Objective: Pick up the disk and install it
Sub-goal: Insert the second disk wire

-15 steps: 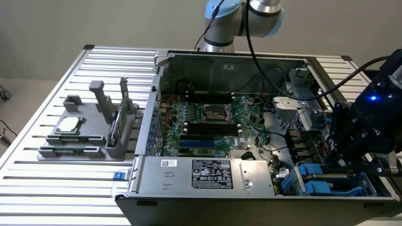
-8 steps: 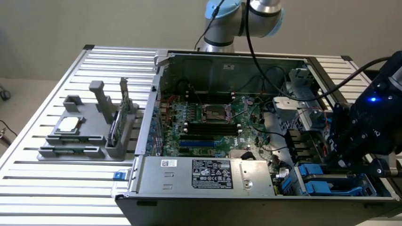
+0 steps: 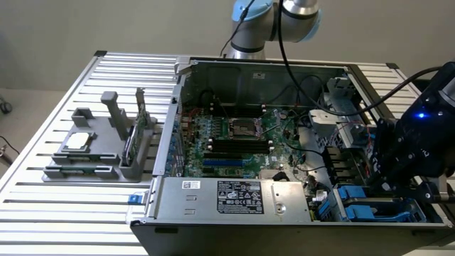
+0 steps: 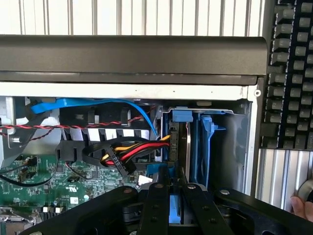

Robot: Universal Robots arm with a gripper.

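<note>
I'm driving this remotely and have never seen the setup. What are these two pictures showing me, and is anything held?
The exterior view looks down on an open computer case lying on a slatted table, with the robot arm behind it. A grey holder with spare parts sits towards the exterior view's left. The wrist view looks past the gripper into the drive bay. Its fingers are closed on a blue-framed piece, apparently the disk, at the bay's blue carriers.

bay: cables (image 4: 122,152) crowd one side | case wall (image 4: 244,147) close opposite
</note>
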